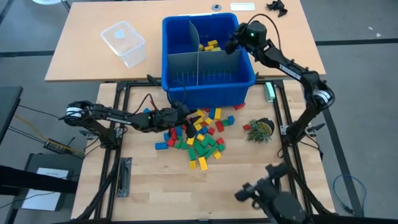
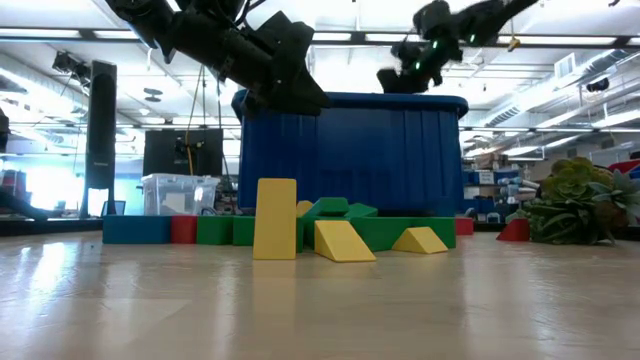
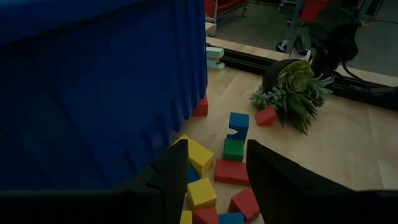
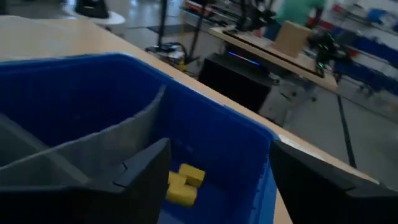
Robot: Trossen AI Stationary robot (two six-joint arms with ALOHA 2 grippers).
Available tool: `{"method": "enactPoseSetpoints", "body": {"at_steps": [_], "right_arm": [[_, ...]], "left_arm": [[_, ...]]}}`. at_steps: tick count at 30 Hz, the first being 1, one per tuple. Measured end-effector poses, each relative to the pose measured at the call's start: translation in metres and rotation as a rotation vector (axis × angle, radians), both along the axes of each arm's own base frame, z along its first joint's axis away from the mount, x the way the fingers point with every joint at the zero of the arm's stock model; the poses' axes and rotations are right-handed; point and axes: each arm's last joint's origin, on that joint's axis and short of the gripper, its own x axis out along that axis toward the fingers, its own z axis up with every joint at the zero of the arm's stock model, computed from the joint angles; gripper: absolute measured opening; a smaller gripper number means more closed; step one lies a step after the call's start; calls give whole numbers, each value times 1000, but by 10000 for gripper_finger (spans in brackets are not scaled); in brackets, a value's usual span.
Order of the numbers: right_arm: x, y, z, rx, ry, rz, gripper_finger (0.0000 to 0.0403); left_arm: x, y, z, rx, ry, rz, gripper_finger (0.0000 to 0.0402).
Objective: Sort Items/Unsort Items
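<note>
The items are small red, yellow, green and blue blocks. A loose pile lies on the near table in front of the blue bin, and in the low view it appears as a row of blocks. Some yellow blocks lie in the bin's far right compartment, behind the grey dividers. My right gripper hangs open over that compartment, above the yellow blocks, with nothing between its fingers. My left gripper hovers open above the pile's far left part, next to the bin's near wall.
A potted succulent stands right of the pile. A clear plastic tub sits on the far table, left of the bin. A small green and white object lies by the bin's right near corner. Bare wood stretches toward the near edge.
</note>
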Motion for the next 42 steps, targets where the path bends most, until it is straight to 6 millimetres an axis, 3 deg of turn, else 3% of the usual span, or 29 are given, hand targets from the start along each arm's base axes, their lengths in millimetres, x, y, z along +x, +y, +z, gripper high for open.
{"method": "enactPoseSetpoints", "body": {"at_steps": [3,9,15,20,24,28,36,42], "right_arm": [[0,28,15,25,33,110,275],[3,95,32,152,67,493,265],[20,149,22,367,127,760,252],[38,187,7,411,280,927,247],[52,203,-2,338,394,1010,244],[67,205,-20,239,572,979,244],[96,200,-69,356,738,976,243],[116,205,-98,297,908,994,232]], "left_arm": [[0,0,0,0,0,0,168],[0,0,0,0,0,0,168],[0,0,0,0,0,0,168],[0,0,0,0,0,0,168],[0,0,0,0,0,0,168],[0,0,0,0,0,0,168],[0,0,1,0,-6,0,168],[0,0,1,1,-7,0,168]]}}
